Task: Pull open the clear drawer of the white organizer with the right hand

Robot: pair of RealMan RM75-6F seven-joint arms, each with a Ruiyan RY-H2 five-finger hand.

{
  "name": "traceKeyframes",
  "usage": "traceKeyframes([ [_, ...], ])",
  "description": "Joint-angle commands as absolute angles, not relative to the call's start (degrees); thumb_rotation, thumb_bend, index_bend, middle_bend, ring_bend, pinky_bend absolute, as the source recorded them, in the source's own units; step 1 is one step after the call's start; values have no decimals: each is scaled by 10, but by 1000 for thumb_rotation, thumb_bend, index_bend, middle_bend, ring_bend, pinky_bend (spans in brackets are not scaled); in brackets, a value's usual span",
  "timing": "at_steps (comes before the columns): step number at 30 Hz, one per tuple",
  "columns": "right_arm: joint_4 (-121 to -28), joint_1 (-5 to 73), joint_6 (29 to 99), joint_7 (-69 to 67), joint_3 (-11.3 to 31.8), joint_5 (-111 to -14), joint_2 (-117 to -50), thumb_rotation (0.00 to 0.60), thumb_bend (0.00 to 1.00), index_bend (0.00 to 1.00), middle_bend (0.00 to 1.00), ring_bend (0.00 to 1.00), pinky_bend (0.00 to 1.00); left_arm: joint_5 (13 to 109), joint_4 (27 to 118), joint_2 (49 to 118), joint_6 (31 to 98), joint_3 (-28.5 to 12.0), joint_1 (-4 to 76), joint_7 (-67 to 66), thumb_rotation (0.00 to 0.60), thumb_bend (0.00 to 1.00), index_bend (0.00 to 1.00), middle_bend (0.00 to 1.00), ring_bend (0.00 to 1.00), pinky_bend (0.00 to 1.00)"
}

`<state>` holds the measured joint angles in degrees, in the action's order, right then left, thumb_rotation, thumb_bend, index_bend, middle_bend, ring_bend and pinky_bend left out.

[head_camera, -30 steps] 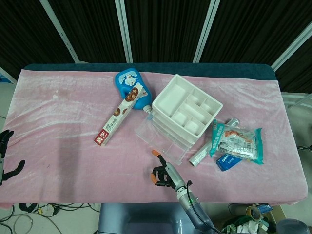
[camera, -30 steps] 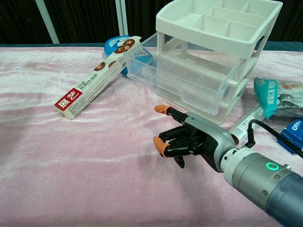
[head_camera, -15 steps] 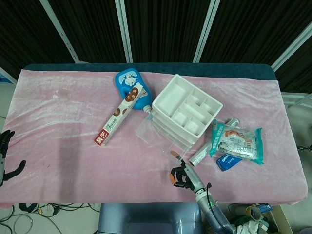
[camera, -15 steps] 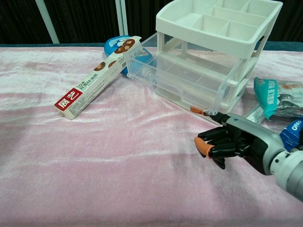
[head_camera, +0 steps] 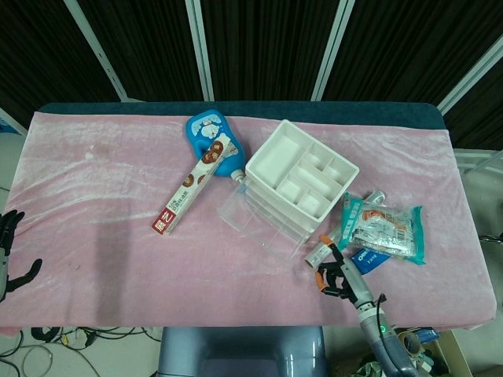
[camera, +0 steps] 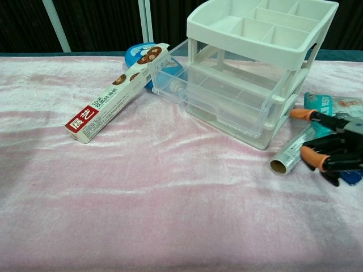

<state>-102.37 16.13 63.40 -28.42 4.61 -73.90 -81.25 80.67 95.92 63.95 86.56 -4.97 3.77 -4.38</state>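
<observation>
Clutter lies all around the right hand (camera: 334,154), which hangs low over the pink cloth (head_camera: 102,196) at the front right of the table. It holds nothing; one orange-tipped finger points out toward the organizer and the others are curled in loosely, so whether the hand counts as open or closed, I cannot tell.

Just beside the fingertips, on the organizer side, lies a silver tube (camera: 290,154) with its round end toward the front edge. Behind the hand is a teal snack bag (head_camera: 385,229), and close to the hand on its outer side a blue packet (head_camera: 368,261) that in the other frames reads "OREO".

The white organizer (head_camera: 302,177) stands further back and to the left of the hand, apart from it, with the tube between them. Its clear drawer (camera: 170,76) sticks out from the front left side, away from the hand, already pulled out partly.

Beyond the drawer, still further from the hand, lies a long white box (camera: 116,93) with red Chinese characters and cookie pictures, one end propped up. Under its far end is a blue bottle (head_camera: 208,141) with a cartoon face.

The left hand (head_camera: 9,251) shows at the far left edge, off the table, fingers spread, holding nothing.
</observation>
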Motion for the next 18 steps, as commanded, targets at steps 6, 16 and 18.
traceKeyframes([
  [6, -1005, 118, 733, -218, 72, -777, -654, 600, 332, 48, 546, 690, 558, 815, 960, 642, 869, -46, 38, -53, 600, 277, 82, 59, 1, 89],
  [16, -941, 88, 818, -50, 54, -826, -625, 600, 197, 25, 231, 377, 256, 818, 964, 641, 870, -44, 37, -59, 600, 277, 82, 57, 1, 77],
  [18, -922, 87, 826, -43, 50, -841, -629, 600, 190, 25, 224, 365, 250, 820, 965, 639, 869, -43, 36, -57, 600, 276, 81, 56, 1, 74],
])
